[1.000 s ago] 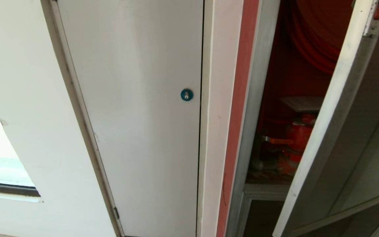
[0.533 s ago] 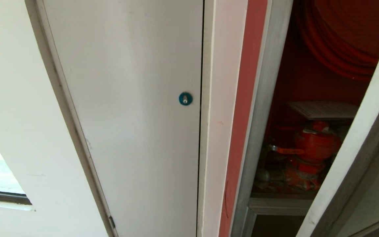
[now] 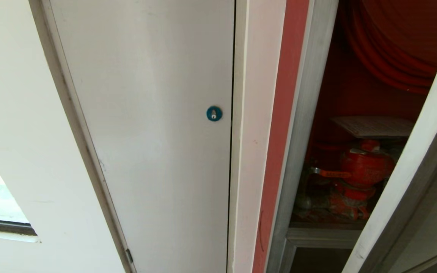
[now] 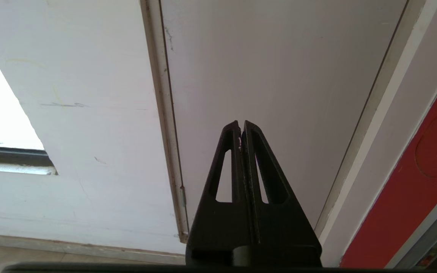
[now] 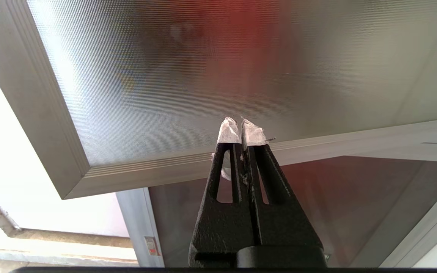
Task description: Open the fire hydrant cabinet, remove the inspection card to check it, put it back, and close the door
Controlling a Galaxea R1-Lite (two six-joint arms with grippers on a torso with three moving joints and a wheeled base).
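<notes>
The view has shifted over the last second and now holds steady on the fire hydrant cabinet (image 3: 309, 113), its door (image 3: 412, 182) ajar. The inspection card (image 3: 374, 126) lies flat above the red valve (image 3: 362, 167), partly hidden by the door edge. The left gripper (image 4: 241, 127) and the right gripper (image 5: 241, 127) are clenched, empty.

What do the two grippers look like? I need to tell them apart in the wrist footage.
Both have black tapered fingers with long slotted cut-outs. The right gripper has white tape wrapped round its tips; the left gripper has bare black tips.
</notes>
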